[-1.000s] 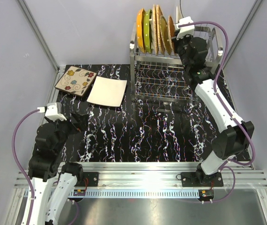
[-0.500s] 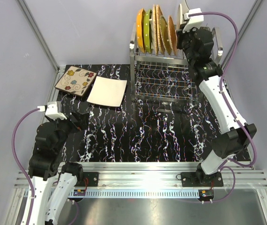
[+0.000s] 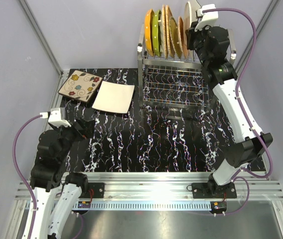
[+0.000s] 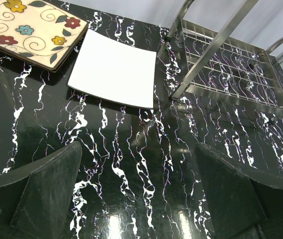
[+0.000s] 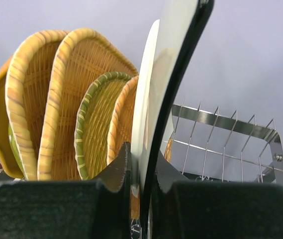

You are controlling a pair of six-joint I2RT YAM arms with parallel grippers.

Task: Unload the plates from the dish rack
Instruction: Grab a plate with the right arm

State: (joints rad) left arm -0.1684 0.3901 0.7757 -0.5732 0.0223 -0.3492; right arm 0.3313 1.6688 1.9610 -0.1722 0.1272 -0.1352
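**Pale plate pinched above the rack**

My right gripper [image 5: 140,167] is clamped on the near side edge of a pale plate [image 5: 153,84], upright above the far-right end of the dish rack [image 3: 173,87]. Left of it, wicker plates [image 5: 71,99], a green plate [image 3: 156,30] and an orange plate [image 3: 148,32] stand in the top tier. My left gripper [image 4: 139,174] hangs wide open over the near-left table [image 3: 146,139]. The floral plate [image 3: 80,85] and white square plate [image 3: 113,96] lie flat at far left.

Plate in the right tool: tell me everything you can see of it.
The plate stands on edge, nearly upright, pinched in the right tool. It is glossy and ceramic-looking, with a pale cream face and a black back. It is beside the wicker plates, its top above theirs, over the dish rack. Its lower edge is hidden.
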